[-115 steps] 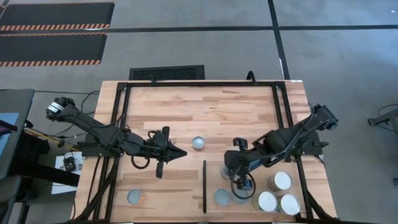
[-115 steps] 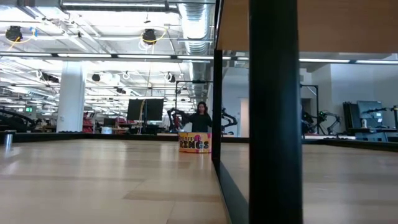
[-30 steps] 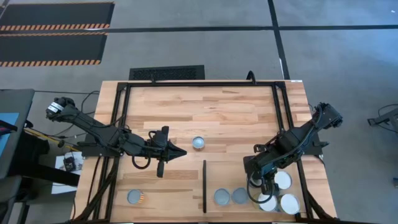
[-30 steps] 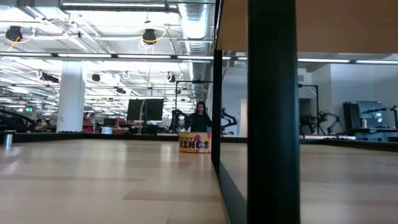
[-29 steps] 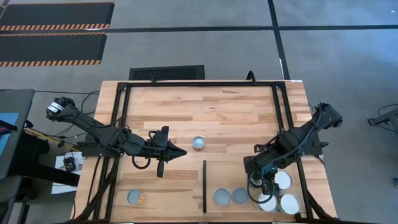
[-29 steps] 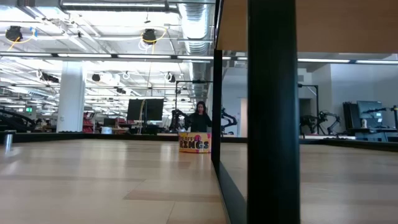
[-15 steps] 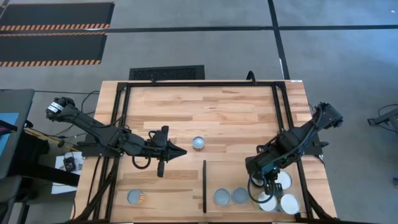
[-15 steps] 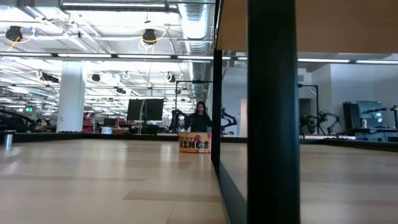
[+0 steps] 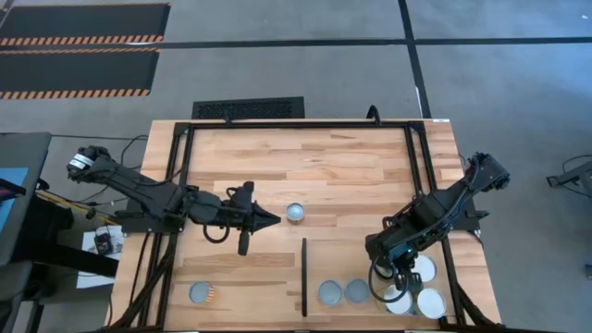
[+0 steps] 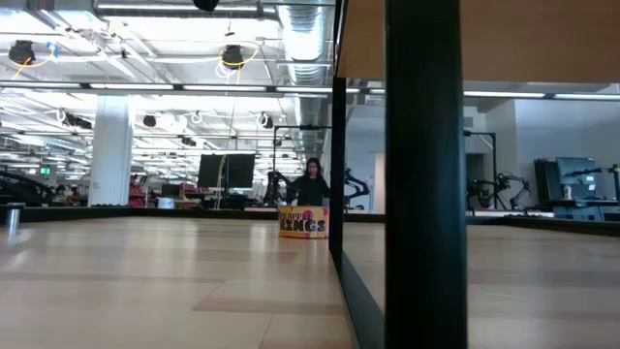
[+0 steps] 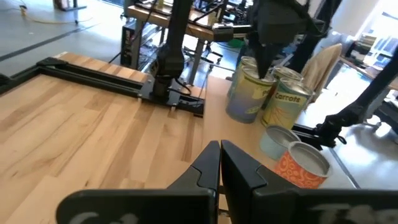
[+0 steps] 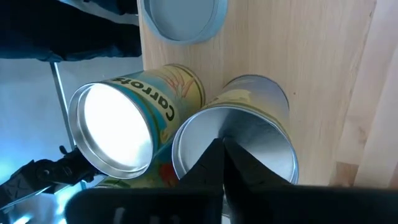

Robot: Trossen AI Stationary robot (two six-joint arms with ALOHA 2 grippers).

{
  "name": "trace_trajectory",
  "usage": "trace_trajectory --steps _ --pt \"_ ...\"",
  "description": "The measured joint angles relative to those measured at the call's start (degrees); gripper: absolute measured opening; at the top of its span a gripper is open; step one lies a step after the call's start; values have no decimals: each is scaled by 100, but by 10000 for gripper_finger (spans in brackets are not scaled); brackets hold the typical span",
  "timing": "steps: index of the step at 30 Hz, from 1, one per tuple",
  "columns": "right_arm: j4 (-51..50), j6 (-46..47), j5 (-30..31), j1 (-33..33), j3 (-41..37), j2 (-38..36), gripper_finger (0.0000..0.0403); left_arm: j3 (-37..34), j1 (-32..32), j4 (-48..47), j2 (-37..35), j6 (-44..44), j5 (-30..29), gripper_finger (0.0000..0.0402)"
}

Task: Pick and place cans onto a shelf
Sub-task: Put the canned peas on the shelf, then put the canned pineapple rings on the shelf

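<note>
On the wooden bench [image 9: 324, 157], a lone can [image 9: 200, 293] sits near the front left corner. The left gripper [image 9: 270, 219], fingers together, is held level well above a can mid-bench [image 9: 295, 213]. Right of the black divider [image 9: 304, 276], two flat cans [image 9: 330, 293] line the shelf [image 9: 356, 259]. The right gripper [image 9: 396, 289], fingers together, hangs over tall cans [image 9: 430, 302] clustered at the front right corner.

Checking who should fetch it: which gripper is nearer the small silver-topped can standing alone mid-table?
Left. The left gripper, shut, is held level well above the lone silver-topped can. The right gripper, shut, hangs over the can cluster past the black divider.
</note>
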Motion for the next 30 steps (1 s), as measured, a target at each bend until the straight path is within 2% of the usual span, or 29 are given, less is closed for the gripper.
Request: trace_trajectory --steps 4,10,13,17,19,24,30 --pt "26 -8 41 0 147 9 49 7 267 -340 0 -4 19 0" --pt "-47 -273 401 -97 985 7 86 -71 715 -1151 -1 274 12 0" --pt "-196 -579 813 -236 1480 -4 76 -531 838 -846 0 368 332 0" --pt "-178 -1199 1235 -560 1729 -15 27 -1548 972 687 45 36 662 0" --pt "-72 -1597 1370 -749 1692 -34 9 -1913 1068 1172 100 -114 705 0" --pt "703 -2577 1194 -1457 1208 -152 10 -2057 1250 934 135 185 627 6" --pt "2127 -3300 638 -2432 -217 -534 8 -2074 1271 858 280 232 544 44"
